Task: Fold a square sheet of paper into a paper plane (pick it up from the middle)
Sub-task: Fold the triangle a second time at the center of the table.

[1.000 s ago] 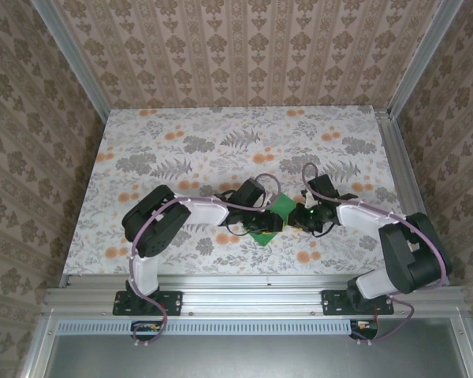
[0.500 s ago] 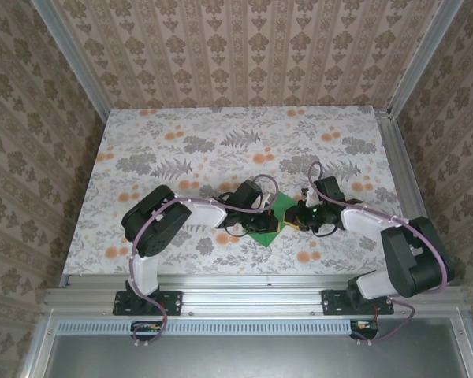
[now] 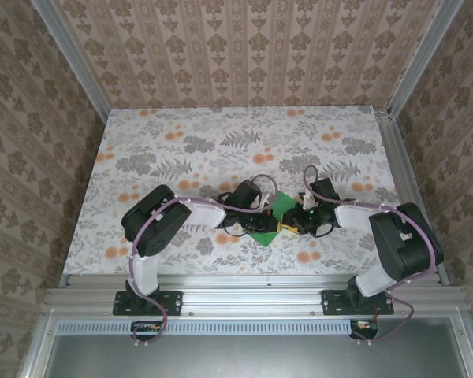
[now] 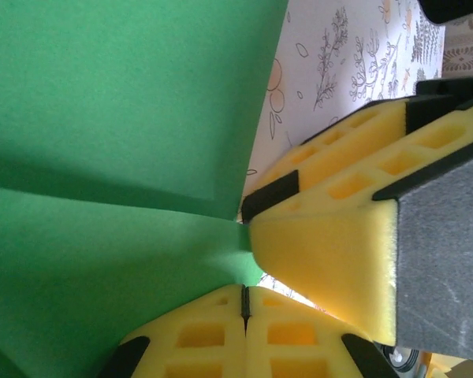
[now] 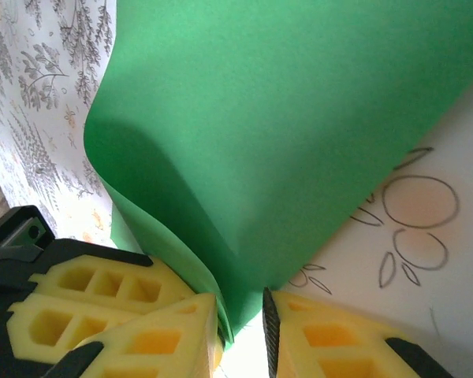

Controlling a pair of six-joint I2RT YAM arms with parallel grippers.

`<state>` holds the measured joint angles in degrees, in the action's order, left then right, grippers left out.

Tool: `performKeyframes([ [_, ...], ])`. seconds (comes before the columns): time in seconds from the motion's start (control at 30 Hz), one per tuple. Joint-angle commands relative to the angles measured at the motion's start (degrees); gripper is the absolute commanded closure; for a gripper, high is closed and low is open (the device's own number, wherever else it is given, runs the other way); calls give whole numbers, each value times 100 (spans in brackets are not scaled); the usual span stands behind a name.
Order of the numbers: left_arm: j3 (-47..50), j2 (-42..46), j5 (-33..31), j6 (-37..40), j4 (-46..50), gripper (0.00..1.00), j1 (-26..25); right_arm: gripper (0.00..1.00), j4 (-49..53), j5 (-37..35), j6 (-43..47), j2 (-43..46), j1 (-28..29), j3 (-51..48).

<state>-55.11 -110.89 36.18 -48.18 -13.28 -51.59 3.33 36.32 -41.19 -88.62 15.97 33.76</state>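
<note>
- Two smooth, matte faces of the bright-green square paper sheet (image 4: 118, 102) met at a soft crease, mid-table near the front of the floral-printed tabletop (image 3: 181, 150).
- Left gripper (image 4: 244, 290): cellular yellow foam fingers pressed together, pinching the sheet's edge.
- Right gripper (image 5: 240, 313): slightly parted around the sheet's curled bend, which was hidden from above; grip unclear.
</note>
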Motion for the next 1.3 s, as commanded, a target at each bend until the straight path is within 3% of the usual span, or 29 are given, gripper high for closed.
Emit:
performKeyframes([
  [0.0,88,94,200,103,-69,100,61,74,-346,252,-126,-135,43,96],
  [0.13,71,94,208,90,-73,100,54,75,-407,283,-138,-280,56,96],
  [0.6,-25,232,271,94,-34,100,81,100,-477,272,-139,-371,67,117],
  [0.93,-141,884,-375,1001,1700,98,95,100,-79,69,155,-577,72,316],
  [1.27,-87,689,-602,1198,1869,99,60,100,80,-98,167,-700,69,333],
])
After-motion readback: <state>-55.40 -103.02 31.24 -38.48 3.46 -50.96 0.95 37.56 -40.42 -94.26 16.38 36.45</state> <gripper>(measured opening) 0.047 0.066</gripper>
